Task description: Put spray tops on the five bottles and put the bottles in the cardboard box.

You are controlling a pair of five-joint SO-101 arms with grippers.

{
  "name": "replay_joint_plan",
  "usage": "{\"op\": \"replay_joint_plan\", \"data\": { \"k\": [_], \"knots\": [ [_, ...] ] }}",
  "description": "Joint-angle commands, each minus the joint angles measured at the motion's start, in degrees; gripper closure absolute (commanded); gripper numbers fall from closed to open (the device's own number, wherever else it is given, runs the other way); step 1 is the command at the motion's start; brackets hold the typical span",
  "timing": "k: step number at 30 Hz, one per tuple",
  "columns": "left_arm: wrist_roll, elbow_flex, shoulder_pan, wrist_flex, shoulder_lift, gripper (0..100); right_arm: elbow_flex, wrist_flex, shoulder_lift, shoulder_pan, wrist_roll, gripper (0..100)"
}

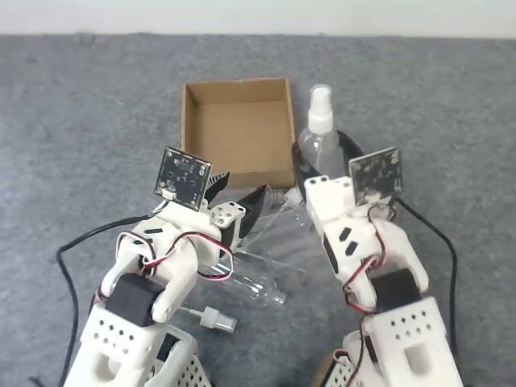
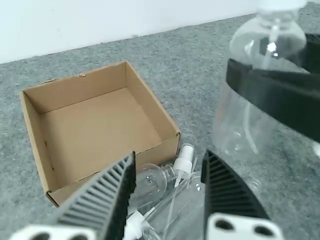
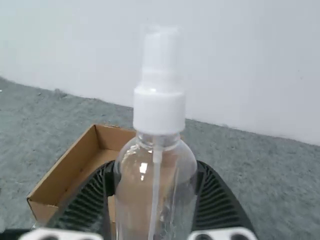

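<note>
Bottle (image 1: 320,143) with spray top (image 1: 321,103) upright, clamped in right gripper (image 3: 152,200) just beside box's (image 1: 187,129) right wall, left gripper (image 2: 169,157) part open over lying bottles (image 2: 150,182) near box's front edge

Robotics lab or maker-style test bench. Evidence:
- two white 3D-printed arms, left arm (image 1: 153,282) and right arm (image 1: 387,274), with perforated bases
- red-and-white servo wires (image 1: 216,256) exposed
- bare camera circuit boards (image 1: 184,176) on wrists
- black cable (image 1: 60,258) trailing loose over grey felt mat (image 1: 81,121) covering table
- plain white wall (image 3: 250,60) behind
- staged props: cardboard box (image 1: 238,129), clear spray bottle (image 1: 321,133)
</note>
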Motion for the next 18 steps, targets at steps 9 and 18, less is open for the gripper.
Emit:
{"op": "replay_joint_plan", "data": {
  "k": [9,18],
  "knots": [
    [0.09,-0.57,4.31,-0.88,-1.14,79,-7.12,-2.77,3.47,1.19,-10.02,97.8],
    [0.0,2.77,7.12,-4.48,-1.14,79,-7.12,-2.59,3.47,-1.63,-15.21,97.8]
  ]
}}
